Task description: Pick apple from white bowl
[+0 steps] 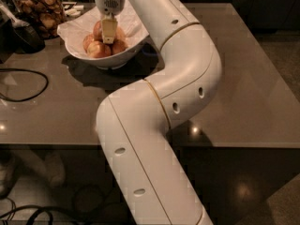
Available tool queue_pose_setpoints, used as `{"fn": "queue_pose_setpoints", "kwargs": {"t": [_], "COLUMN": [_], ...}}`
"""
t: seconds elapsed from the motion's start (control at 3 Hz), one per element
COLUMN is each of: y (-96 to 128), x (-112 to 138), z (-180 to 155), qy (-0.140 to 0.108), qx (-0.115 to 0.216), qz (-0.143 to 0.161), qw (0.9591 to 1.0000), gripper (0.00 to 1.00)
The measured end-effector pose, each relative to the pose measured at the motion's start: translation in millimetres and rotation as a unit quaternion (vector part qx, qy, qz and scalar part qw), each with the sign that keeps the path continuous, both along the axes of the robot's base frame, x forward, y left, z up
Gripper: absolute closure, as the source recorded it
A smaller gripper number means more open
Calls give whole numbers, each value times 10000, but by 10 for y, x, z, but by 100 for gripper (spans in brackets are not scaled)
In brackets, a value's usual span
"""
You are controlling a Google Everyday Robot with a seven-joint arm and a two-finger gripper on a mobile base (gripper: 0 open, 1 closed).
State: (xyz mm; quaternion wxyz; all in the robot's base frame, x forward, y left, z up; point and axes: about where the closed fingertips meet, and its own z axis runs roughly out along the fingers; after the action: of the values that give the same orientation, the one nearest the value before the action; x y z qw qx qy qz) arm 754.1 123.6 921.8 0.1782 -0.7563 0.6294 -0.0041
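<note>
**Grey-brown worktop with a robot arm reaching into a bowl of apples**

Smooth grey-brown worktop (243,78) fills most of the view, seen from above, with small spots of light reflected in it and dark floor beyond its near edge. A thick white robot arm (159,111) rises from the bottom of the picture, bends in an S across the worktop and ends at the top left.

At the arm's tip the gripper (108,32) points straight down into the white bowl (112,60), its pale tip sunk among the fruit. It is closed, but whether it is holding anything cannot be told from this angle.

The white bowl stands on the worktop near the far left corner. Its wavy rim rises highest at the back left. Inside is a small heap of apples. The apple (97,30), the reddest-looking one, sits at the back of the heap, just beside the gripper on the picture's left. It is round, with no clear long axis, and which way its stem points cannot be told. Paler apples lie in front and to the right.

Behind the bowl, at the top left, stands a glass jar (40,11) of brown snacks. A black cable (28,78) loops across the worktop at the left edge.
</note>
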Motion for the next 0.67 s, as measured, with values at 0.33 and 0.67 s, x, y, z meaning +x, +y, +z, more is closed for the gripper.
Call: {"fn": "queue_pose_setpoints", "kwargs": {"t": [0.33,0.67], "y": [0,16], "x": [0,52], "z": [0,147], "qy": [0,-210], "qx": [0,164], "qz": [0,-77], "qw": [10000,9996], "gripper": [100,100]}}
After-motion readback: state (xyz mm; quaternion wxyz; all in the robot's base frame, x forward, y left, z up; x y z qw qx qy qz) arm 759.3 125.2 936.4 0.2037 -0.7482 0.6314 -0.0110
